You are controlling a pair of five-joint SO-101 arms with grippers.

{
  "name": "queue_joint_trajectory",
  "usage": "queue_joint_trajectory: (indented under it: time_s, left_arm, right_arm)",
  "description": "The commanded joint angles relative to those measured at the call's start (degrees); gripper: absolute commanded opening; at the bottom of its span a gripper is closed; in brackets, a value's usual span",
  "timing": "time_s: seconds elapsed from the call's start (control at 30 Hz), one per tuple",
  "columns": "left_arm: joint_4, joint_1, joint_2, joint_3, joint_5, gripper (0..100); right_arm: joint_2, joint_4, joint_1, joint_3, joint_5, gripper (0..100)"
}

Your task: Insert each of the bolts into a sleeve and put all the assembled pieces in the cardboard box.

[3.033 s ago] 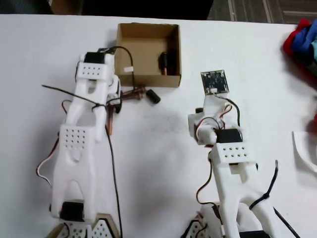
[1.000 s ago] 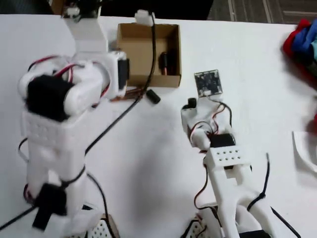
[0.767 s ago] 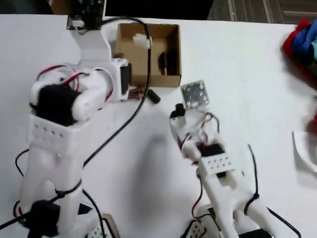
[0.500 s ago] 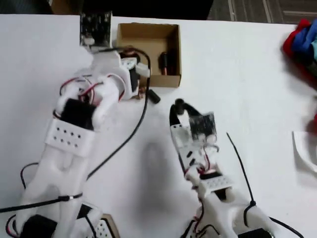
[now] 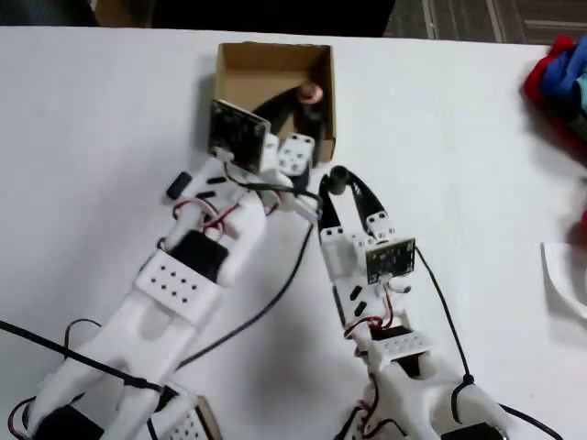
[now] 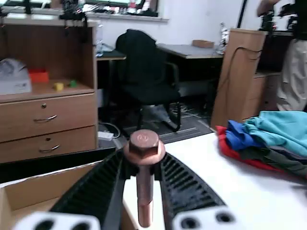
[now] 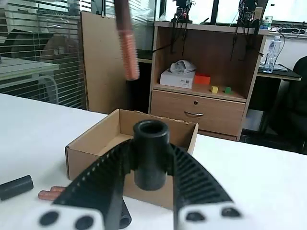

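Your left arm has swung in since half a second ago. Its fingers (image 6: 143, 165) were then over the left part of the brown cardboard box (image 5: 275, 46), and now they hang further right over its open top. They are closed tight on the shank of the copper hex-head bolt (image 6: 144, 143), just under the head, and the threaded end points down. In the high view the bolt head (image 5: 309, 92) shows above the box's right half.

Your right fingers (image 7: 151, 165) have barely shifted in that time. They grip the black cylindrical sleeve (image 7: 151, 148) around its middle, upright with its bore facing up, just in front of the box's near wall (image 7: 96, 148). Three seconds ago that sleeve lay on the white counter (image 5: 459, 137).

From the right wrist, the bolt hangs above and beyond the sleeve, clear of it.

A spare sleeve (image 7: 14, 187) and a loose bolt (image 7: 50, 194) lie on the counter beside the box.
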Motion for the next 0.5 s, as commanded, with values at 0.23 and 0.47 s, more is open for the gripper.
queue_joint_trajectory:
  time_s: [0.23,0.47]
  left_arm:
    - [-1.8,3.2,-0.8,-0.5,-0.5,3]
    - [1.1,5.4,-0.6,-0.4,-0.6,3]
  right_arm:
    - [6.8,3.1,4.3,-7.2,-15.6,2.0]
    - [21.2,-8.6,6.3,-11.1,-15.4,2.0]
